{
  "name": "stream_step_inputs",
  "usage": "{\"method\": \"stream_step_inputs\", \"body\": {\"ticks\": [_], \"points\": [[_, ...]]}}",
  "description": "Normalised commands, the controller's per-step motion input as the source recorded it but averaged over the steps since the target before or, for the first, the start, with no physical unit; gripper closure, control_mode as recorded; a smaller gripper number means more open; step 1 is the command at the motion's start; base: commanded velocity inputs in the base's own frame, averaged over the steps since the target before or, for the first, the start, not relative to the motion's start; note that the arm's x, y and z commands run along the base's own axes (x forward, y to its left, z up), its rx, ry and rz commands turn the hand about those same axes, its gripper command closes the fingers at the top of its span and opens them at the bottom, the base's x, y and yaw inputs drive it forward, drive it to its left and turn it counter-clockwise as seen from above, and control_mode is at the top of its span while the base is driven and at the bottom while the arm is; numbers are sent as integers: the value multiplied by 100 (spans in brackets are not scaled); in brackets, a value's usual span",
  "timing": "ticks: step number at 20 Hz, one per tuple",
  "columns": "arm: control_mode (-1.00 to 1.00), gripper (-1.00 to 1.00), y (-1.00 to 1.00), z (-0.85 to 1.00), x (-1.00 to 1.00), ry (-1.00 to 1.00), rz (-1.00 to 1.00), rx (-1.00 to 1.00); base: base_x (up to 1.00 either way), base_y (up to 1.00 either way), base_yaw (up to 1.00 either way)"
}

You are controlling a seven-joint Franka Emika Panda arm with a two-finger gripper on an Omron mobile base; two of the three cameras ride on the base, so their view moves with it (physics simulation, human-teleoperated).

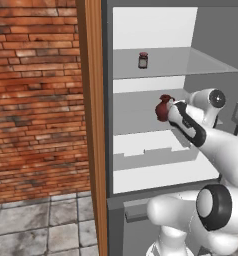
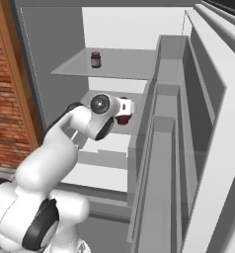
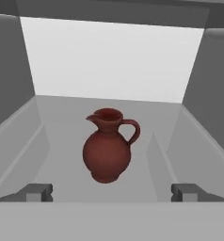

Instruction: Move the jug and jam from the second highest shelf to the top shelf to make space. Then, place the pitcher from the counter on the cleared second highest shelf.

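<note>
- Jug (image 3: 107, 153): upright on the second highest shelf (image 1: 136, 107), straight ahead of the gripper (image 3: 112, 192), centred between its fingertips (image 3: 37, 192) but clear of both.
- Jug handle points right in the hand view, spout left.
- Gripper: jaws fully spread, holding nothing.
- Jam (image 1: 143, 60): on the top shelf (image 1: 191, 62), above the jug and left of it in both base views.
</note>
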Motion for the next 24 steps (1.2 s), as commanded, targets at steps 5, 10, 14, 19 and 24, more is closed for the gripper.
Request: {"method": "stream_step_inputs", "body": {"ticks": [5,10,14,19,24], "points": [[-100,-100,-3,-3,22,0,4,4,0,0,0],[-100,-100,0,0,22,0,4,2,0,0,0],[-100,-100,0,-4,16,0,5,0,0,0,0],[-100,-100,0,-12,13,1,6,0,0,0,0],[-100,-100,0,-14,14,0,5,0,0,0,0]]}}
